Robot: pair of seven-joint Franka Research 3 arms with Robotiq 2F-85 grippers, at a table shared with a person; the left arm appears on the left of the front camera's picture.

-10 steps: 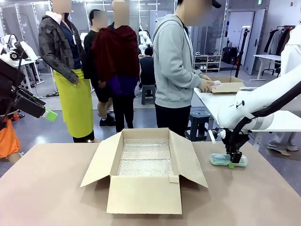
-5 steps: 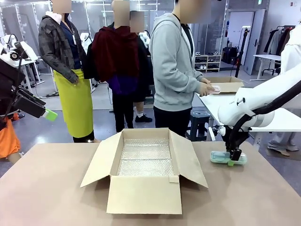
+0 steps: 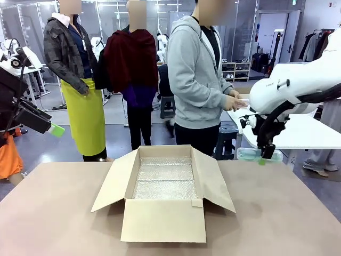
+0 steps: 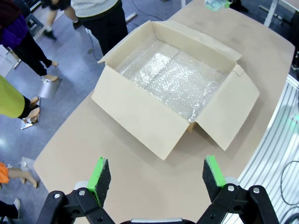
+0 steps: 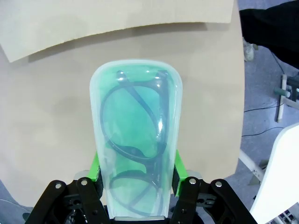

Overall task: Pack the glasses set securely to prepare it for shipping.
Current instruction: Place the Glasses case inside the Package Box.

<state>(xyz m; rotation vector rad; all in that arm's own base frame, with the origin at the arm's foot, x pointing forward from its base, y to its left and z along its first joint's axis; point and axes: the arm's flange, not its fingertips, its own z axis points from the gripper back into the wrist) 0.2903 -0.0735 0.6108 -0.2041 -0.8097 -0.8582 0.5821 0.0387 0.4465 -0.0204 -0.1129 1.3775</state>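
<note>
So the mint-green translucent oblong case (image 5: pixel 135 116) is up in the air, clamped by the right gripper (image 5: pixel 136 170). Its green pads (image 5: pixel 95 164) press on the two long sides about midway along, so the jaws are closed on the case and nothing else. You can see black spectacle frames (image 5: pixel 135 140) right through the lid.

From the front, that case (image 3: pixel 250 154) hangs clear of the tabletop, off to the right of the big open brown cardboard box (image 3: pixel 162 220) and a bit beyond its far-right corner. The right gripper (image 3: pixel 265 156) points down at it from above.

The box sits about mid-table on the tan tabletop (image 3: pixel 53 213) with all its flaps folded outward. Its floor is lined with clear bubble wrap (image 3: pixel 164 181). Can't see anything lying on the lining.

The left gripper (image 4: pixel 156 173) is way off to the left of the box, held high and looking down at the box (image 4: pixel 140 116) from an angle. Jaws are spread wide with nothing between them. From the front you just catch its green pad (image 3: pixel 56 129).

Behind the box, past the far edge of the table, a person in a grey hoodie (image 3: pixel 197 74) stands side-on, hands together at waist height. Can't tell what's in them, too small.
</note>
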